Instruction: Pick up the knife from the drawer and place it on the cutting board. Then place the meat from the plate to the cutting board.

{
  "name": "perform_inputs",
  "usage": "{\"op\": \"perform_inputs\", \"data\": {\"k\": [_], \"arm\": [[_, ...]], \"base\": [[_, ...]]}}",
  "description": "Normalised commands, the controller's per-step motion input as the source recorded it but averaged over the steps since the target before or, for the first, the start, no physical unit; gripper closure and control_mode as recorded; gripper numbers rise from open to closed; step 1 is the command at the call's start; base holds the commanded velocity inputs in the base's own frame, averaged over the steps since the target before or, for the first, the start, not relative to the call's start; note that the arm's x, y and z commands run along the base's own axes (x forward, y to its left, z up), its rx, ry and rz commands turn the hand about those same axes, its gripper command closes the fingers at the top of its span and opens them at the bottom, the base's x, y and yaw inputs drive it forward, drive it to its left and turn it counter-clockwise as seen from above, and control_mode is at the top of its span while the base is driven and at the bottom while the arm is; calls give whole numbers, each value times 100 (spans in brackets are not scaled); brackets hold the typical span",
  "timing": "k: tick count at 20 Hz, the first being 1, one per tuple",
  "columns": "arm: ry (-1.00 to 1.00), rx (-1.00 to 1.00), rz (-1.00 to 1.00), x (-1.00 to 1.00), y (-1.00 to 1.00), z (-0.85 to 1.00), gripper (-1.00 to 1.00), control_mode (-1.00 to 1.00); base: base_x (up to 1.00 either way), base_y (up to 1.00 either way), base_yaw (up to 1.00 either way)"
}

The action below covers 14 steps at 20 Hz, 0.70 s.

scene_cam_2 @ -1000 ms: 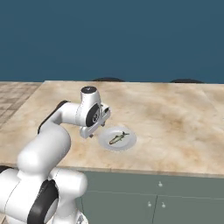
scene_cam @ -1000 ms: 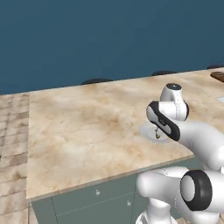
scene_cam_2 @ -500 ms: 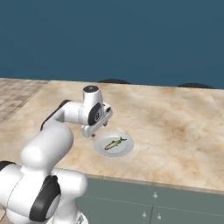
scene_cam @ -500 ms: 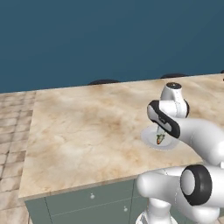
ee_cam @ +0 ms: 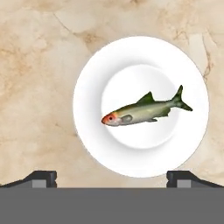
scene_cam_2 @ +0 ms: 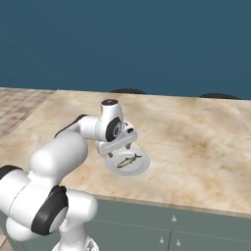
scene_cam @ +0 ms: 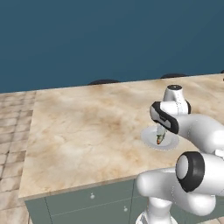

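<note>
Gripper (ee_cam: 112, 177) spread above meat (ee_cam: 146, 109) on plate (ee_cam: 92, 131) — bare marble counter (ee_cam: 35, 65) around

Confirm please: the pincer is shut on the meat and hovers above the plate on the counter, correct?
Not quite. In the hand view the pincer is open and holds nothing; the meat lies on the plate. It does hover above the plate on the counter.

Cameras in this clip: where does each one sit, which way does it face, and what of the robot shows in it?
Left base view: behind the arm to its left, looking forward and down over the counter; the white arm rises at lower right, over the plate.
Right base view: behind to its right; the arm rises at lower left, hand above the plate.
Hand view: on the hand, looking straight down; the fingers are spread wide at the bottom.
All three share the plate with the meat on it.
</note>
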Motion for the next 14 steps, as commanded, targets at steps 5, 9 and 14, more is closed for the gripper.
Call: {"op": "perform_inputs", "data": {"k": [5, 9, 14], "arm": [[0, 2, -52, -1, 0, -14, -100, -100], [-1, 3, -52, -14, -6, -8, -100, -100], [-9, 7, -43, -13, -9, -7, -100, -100]], "base": [[0, 0, 0], [0, 0, 0], [0, 0, 0]]}}
